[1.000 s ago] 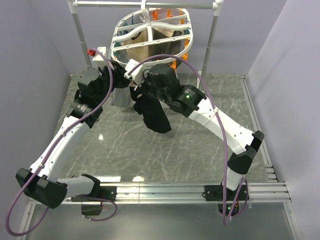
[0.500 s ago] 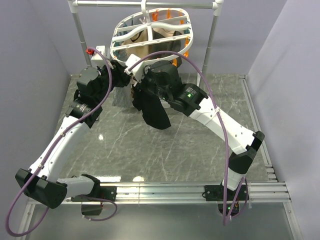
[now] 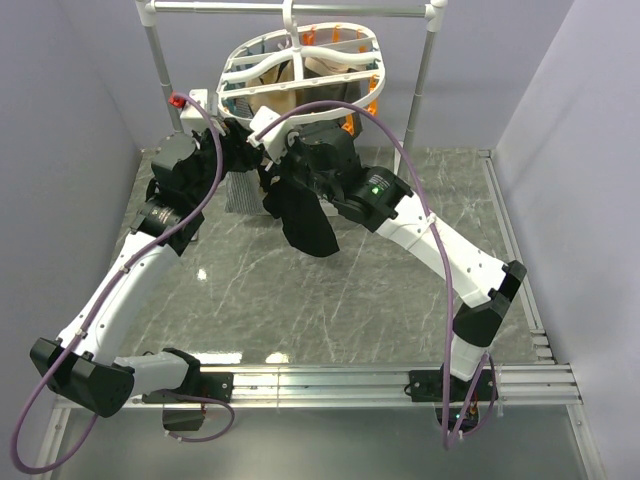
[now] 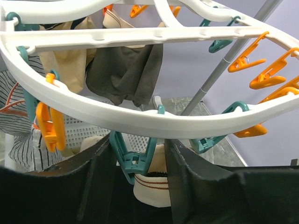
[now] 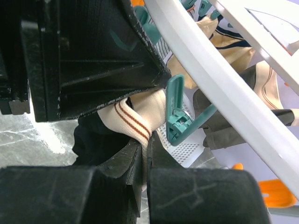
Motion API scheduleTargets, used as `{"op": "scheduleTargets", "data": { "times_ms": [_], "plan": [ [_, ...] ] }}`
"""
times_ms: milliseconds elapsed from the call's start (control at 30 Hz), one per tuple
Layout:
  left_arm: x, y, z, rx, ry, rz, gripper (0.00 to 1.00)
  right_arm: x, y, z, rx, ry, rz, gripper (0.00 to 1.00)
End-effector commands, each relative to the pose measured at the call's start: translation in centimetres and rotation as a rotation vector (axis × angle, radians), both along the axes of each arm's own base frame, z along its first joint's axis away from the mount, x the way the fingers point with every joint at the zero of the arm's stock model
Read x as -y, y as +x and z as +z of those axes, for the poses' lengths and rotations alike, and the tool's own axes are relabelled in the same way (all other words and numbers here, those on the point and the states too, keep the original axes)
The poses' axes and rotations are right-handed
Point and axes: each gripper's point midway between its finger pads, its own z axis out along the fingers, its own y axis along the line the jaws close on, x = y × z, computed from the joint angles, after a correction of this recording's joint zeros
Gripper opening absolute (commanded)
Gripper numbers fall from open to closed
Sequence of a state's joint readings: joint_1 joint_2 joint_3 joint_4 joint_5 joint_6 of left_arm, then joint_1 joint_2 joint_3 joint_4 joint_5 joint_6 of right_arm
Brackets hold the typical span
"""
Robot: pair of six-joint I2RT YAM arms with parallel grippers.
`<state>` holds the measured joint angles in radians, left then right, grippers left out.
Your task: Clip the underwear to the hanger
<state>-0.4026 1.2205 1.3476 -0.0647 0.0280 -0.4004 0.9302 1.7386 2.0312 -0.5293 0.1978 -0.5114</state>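
The underwear (image 3: pixel 305 215) is black with a beige waistband and hangs from my right gripper (image 3: pixel 281 166) just under the white hanger (image 3: pixel 300 70). In the right wrist view my right gripper (image 5: pixel 147 144) is shut on the striped beige waistband (image 5: pixel 135 119), right beside a teal clothespin (image 5: pixel 180 121). In the left wrist view my left gripper (image 4: pixel 138 142) is open and straddles that teal clothespin (image 4: pixel 133 156), which hangs from the hanger rim (image 4: pixel 140 116). The waistband (image 4: pixel 152 189) sits just below the clothespin's jaws. I cannot tell whether the pin grips it.
Beige (image 4: pixel 70 70) and dark grey (image 4: pixel 126 70) garments hang from the hanger. Orange (image 4: pixel 51 128) and teal (image 4: pixel 205 142) clothespins dangle round its rim. A white perforated basket (image 3: pixel 238 190) stands behind the underwear. The grey rail stand (image 3: pixel 290 10) carries the hanger.
My right gripper has lifted the underwear up and a little left, closer under the hanger rim. The left gripper has stayed at the rim.
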Motion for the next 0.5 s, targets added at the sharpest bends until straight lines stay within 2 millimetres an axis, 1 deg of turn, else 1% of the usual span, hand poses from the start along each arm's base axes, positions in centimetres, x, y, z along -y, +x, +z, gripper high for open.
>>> {"op": "scheduleTargets", "data": {
  "times_ms": [0, 267, 300, 333, 367, 400, 433, 467],
  "plan": [
    [-0.7, -1.1, 4.6, 0.121, -0.035, 0.011, 0.5, 0.2, 0.6, 4.3, 0.071, 0.12, -0.027, 0.0],
    [-1.1, -1.5, 5.0, 0.128, -0.056, 0.01, 0.55, 0.4, 0.7, 5.3, 0.088, 0.151, -0.035, 0.0],
    [-1.1, -1.5, 4.8, 0.124, -0.057, 0.005, 0.57, 0.4, 0.8, 5.3, 0.089, 0.152, -0.037, 0.0],
    [-1.1, -1.7, 5.7, 0.153, -0.071, 0.001, 0.58, 0.4, 0.8, 5.4, 0.09, 0.153, -0.037, 0.0],
    [-1.3, -1.8, 5.9, 0.156, -0.081, 0.005, 0.61, 0.3, 0.7, 5.4, 0.091, 0.154, -0.034, 0.0],
    [-1.4, -1.8, 5.8, 0.155, -0.087, 0.005, 0.69, 0.3, 0.7, 5.3, 0.09, 0.153, -0.031, 0.0],
    [-1.4, -1.9, 5.8, 0.155, -0.093, 0.005, 0.72, 0.3, 0.7, 5.3, 0.089, 0.149, -0.027, 0.0],
    [-1.8, -2.1, 6.3, 0.168, -0.11, 0.008, 0.75, 0.1, 0.6, 5.2, 0.085, 0.149, -0.022, 0.0]
  ]
}}
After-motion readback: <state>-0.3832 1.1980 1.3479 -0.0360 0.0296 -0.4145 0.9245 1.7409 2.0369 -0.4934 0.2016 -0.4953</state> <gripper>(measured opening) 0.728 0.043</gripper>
